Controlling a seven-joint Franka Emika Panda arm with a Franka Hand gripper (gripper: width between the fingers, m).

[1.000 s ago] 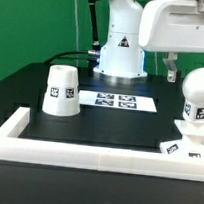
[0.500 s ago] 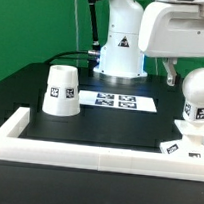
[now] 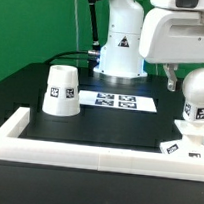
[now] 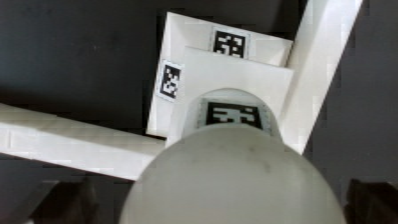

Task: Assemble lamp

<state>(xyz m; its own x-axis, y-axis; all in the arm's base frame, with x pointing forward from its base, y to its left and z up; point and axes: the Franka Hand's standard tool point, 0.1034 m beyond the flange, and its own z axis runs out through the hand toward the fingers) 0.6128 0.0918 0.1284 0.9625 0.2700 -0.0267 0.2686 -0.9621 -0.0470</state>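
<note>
The rounded white bulb (image 3: 199, 98) stands upright at the exterior view's right, on the flat square base (image 3: 186, 148). The tapered shade (image 3: 61, 89) stands alone at the left. My gripper (image 3: 172, 76) hangs just above and beside the bulb. In the wrist view the bulb (image 4: 231, 165) fills the foreground, with its tag facing the camera. The tagged base (image 4: 214, 70) lies beyond it. The gripper (image 4: 210, 208) is open. Its dark fingers (image 4: 54, 205) stand wide on either side of the bulb, apart from it.
The marker board (image 3: 118, 99) lies flat in front of the robot's pedestal (image 3: 120, 51). Long white bars (image 3: 86, 151) edge the table at the front and left. A bar (image 4: 324, 70) also runs close beside the base in the wrist view.
The gripper has come down a little toward the bulb. The bulb, base and shade have not moved.
</note>
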